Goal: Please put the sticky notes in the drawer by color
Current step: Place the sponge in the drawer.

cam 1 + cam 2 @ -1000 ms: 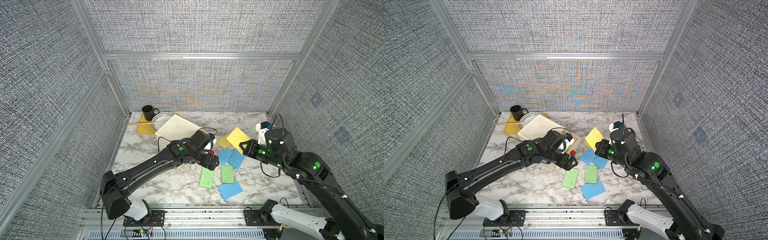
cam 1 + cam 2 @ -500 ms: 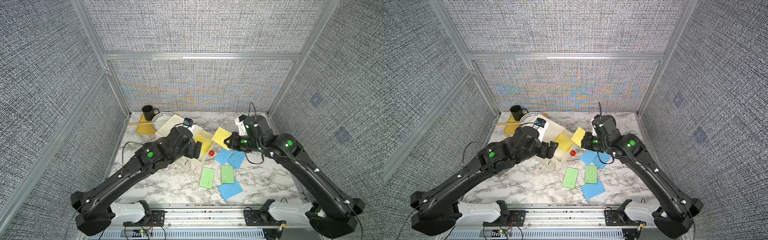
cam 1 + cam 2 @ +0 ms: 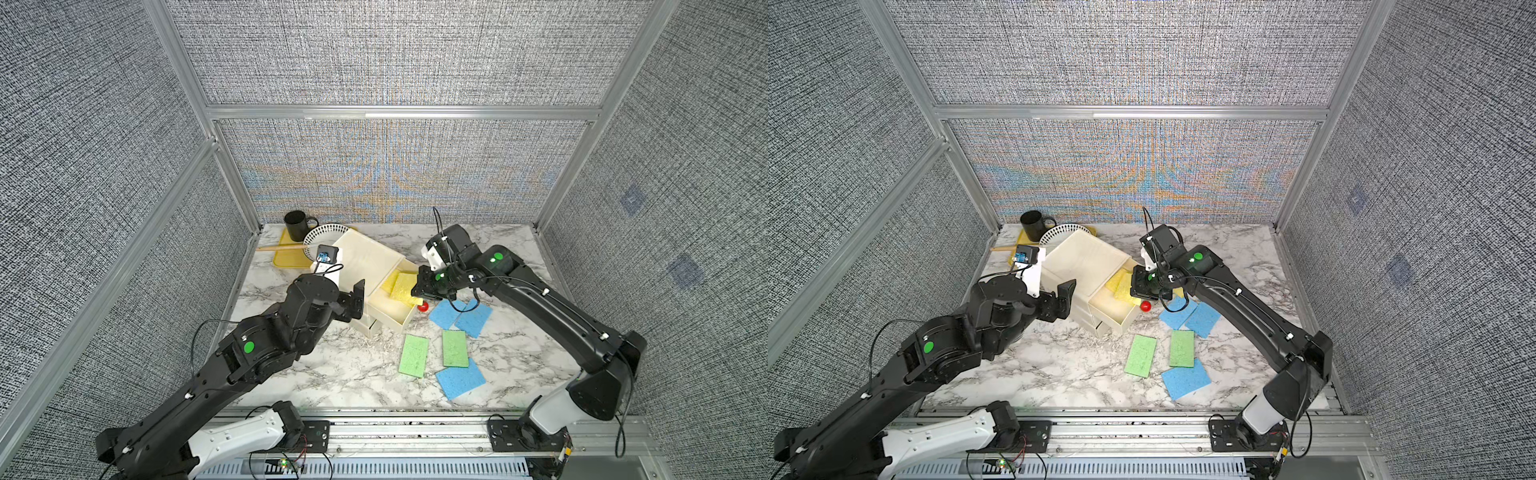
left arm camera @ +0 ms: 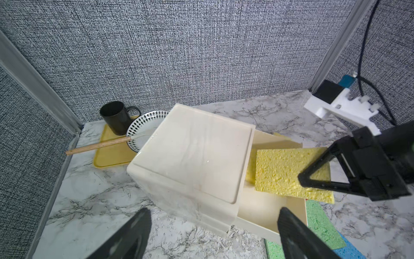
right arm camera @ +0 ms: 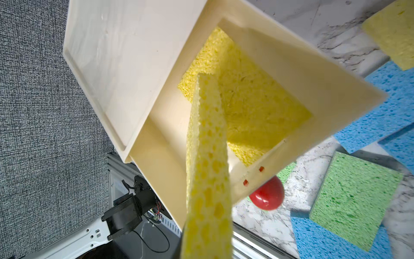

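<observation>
Since a second ago the top drawer point(image 3: 394, 318) has stayed open, the left claw point(image 4: 214, 210) has backed off the red knob point(image 3: 423, 306), and the right claw point(image 3: 420, 287) has carried its yellow pad point(image 4: 284, 172) in over the drawer. The pad hangs steeply tilted above the open drawer, its long axis running straight out from the jaws and its free end toward the cabinet, over a second yellow pad point(image 5: 246, 107) lying inside. The right claw is clamped on the pad's near end, and the left claw gapes wide, holding nothing, close by the cabinet.
</observation>
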Controlling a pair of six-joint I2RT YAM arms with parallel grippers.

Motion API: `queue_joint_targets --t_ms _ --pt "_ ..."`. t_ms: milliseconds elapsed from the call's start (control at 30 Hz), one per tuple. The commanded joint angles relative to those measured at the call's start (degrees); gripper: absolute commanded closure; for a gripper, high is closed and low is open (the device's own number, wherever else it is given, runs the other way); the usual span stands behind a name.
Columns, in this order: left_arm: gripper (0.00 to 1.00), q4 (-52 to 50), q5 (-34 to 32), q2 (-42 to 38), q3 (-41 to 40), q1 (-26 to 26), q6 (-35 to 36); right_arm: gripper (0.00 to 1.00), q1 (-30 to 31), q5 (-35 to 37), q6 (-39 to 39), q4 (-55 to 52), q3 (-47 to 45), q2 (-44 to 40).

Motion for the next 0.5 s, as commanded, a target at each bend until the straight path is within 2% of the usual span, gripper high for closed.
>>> queue_joint_targets --t_ms 0,267,467 --pt "0.1 1.72 -0.21 0.41 -0.86 0.31 -0.12 1.0 -0.58 3.03 -1.51 -3.54 3.03 1.48" --pt "0.09 2.45 1.68 0.75 -2.09 0.97 -0.71 1.0 -1.55 6.47 -2.61 -6.34 7.16 2.17" --pt "0.08 0.89 2.77 1.13 -1.54 1.46 -1.64 1.0 -1.16 3.3 -2.16 -4.74 5.97 -0.38"
